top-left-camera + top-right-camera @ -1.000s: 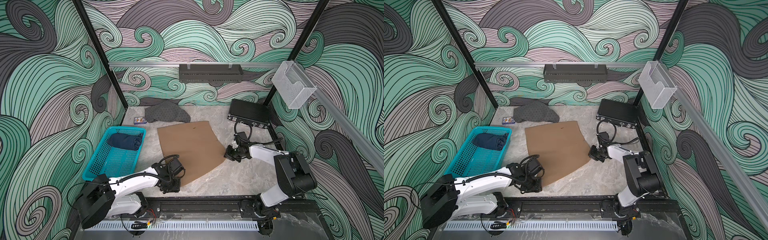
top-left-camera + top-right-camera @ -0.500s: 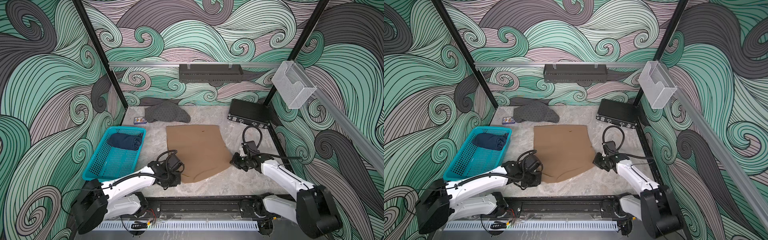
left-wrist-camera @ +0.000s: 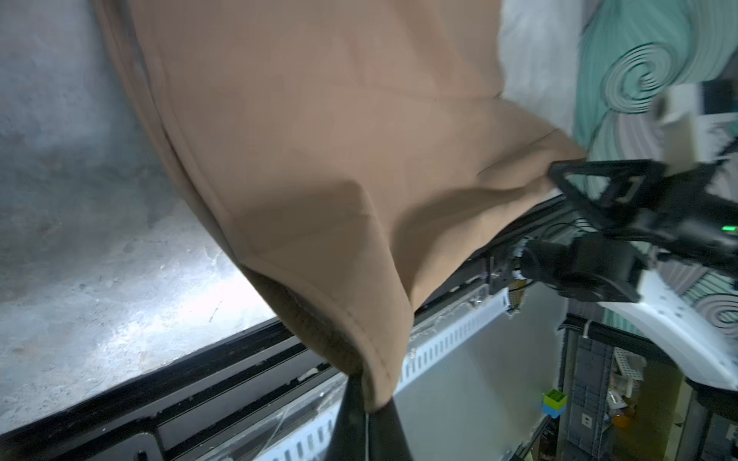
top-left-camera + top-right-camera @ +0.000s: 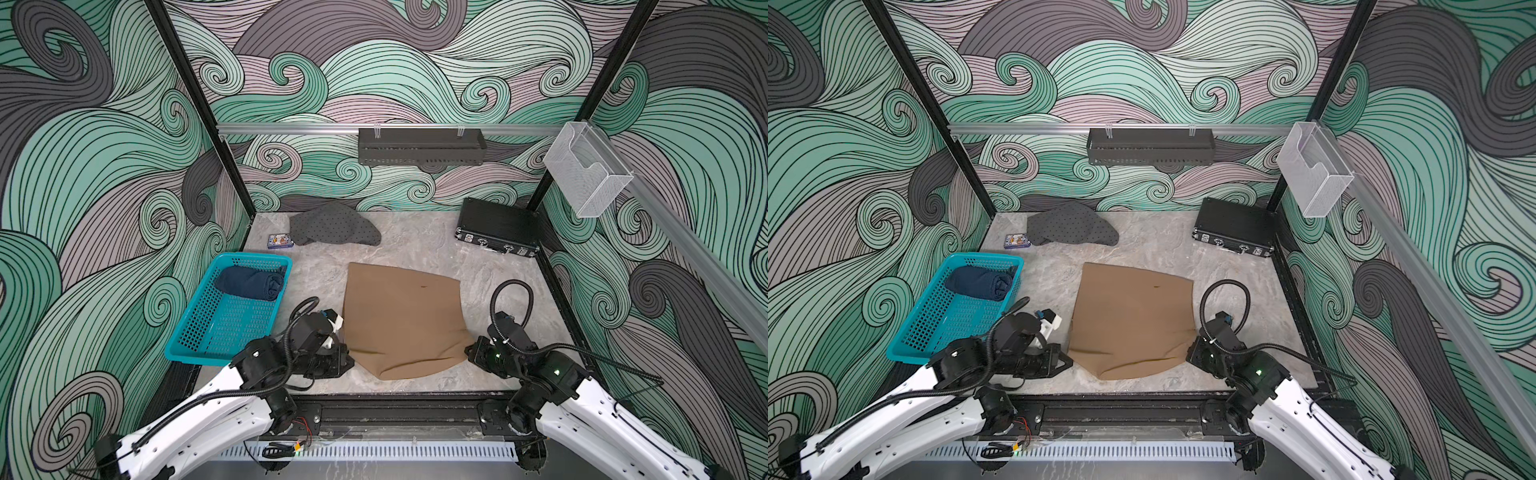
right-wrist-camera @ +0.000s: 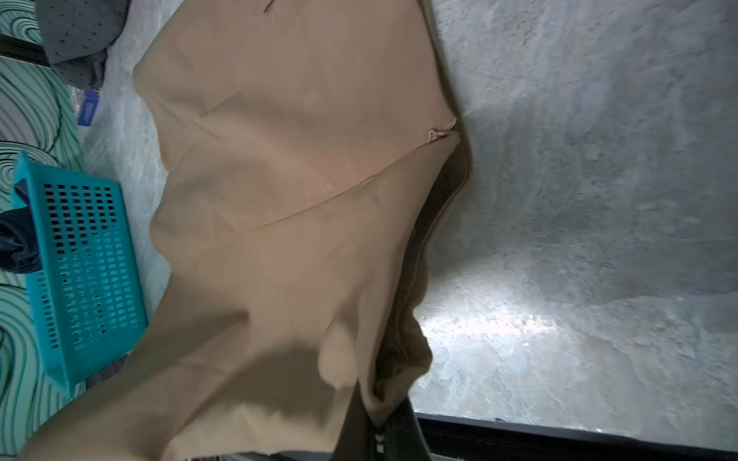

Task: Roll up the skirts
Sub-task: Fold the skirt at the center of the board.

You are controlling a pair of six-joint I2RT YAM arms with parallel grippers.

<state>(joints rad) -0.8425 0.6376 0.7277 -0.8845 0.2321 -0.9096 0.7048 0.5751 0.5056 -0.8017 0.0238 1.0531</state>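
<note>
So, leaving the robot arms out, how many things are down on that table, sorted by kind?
Skirts: 3 (tan-brown skirt, dotted grey skirt, dark blue skirt rolled in the basket)
Baskets: 1 (teal basket)
Cases: 1 (black case)
Small boxes: 1 (small blue box)
Total: 6

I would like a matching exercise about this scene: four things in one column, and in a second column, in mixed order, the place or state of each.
1. dark blue skirt
2. tan skirt
3. dotted grey skirt
4. black case

A. far right corner of the table
B. pinched by left gripper and right gripper
C. rolled, in the teal basket
D. crumpled by the back wall

Pairs: 1-C, 2-B, 3-D, 4-A
</note>
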